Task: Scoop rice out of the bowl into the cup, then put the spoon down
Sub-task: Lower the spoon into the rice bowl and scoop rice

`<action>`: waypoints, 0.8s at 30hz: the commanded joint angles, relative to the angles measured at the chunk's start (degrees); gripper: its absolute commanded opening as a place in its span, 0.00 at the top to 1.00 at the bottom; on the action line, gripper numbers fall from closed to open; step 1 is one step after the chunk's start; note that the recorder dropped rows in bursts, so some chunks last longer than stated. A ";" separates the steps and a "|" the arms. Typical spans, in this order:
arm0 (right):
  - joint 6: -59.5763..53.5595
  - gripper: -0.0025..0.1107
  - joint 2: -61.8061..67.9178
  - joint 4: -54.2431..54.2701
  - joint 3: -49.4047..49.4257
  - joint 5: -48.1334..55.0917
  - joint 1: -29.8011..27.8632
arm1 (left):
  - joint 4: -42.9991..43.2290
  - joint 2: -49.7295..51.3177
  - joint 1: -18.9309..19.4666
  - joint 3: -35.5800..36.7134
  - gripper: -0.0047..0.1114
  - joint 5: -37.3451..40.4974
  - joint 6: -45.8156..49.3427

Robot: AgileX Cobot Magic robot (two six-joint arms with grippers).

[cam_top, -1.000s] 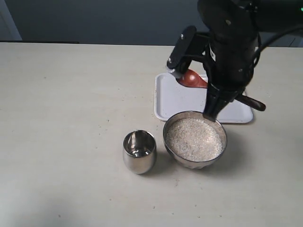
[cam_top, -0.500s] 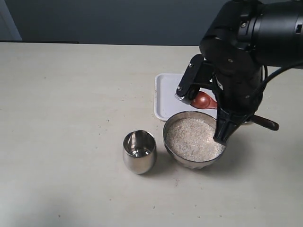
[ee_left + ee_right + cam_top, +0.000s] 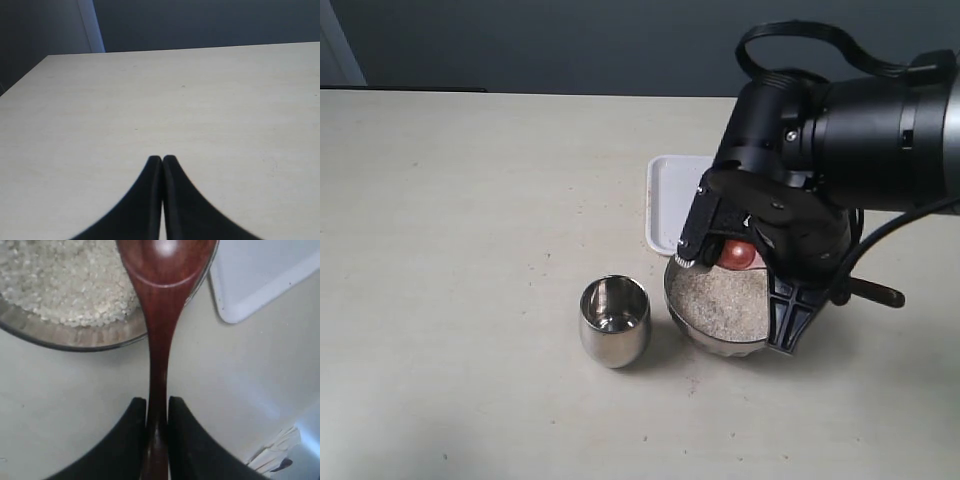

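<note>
The steel bowl (image 3: 682,305) holds off-white rice (image 3: 715,300) in the exterior view. The small shiny cup (image 3: 615,320) stands just left of it, and only reflections show inside. My right gripper (image 3: 788,335) hangs over the bowl's right side, shut on the handle of the reddish-brown spoon (image 3: 738,253). In the right wrist view the gripper (image 3: 157,400) clamps the spoon (image 3: 160,315). The spoon's oval end is over the bowl rim (image 3: 60,340) beside the rice (image 3: 60,280), with no grains on it. My left gripper (image 3: 162,158) is shut over bare table, holding nothing.
A flat white tray (image 3: 665,200) lies directly behind the bowl, mostly hidden by the right arm; its corner (image 3: 260,275) shows close to the spoon. The spoon's handle end (image 3: 880,295) sticks out to the right. A black cable loops above the arm.
The right arm came forward and down from above the tray. The spoon's oval end went from over the tray to just above the bowl's far rim. Cup and bowl stayed put.
</note>
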 commanded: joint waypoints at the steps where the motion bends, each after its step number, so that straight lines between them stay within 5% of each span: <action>1: 1.83 0.98 0.02 -2.38 1.05 -0.11 0.03 | 0.34 0.06 -0.66 -0.48 0.96 -0.62 -0.14; 24: 4.01 0.98 8.03 -2.26 1.05 -0.11 0.14 | 0.34 0.06 -0.66 -0.48 0.96 -0.62 -0.14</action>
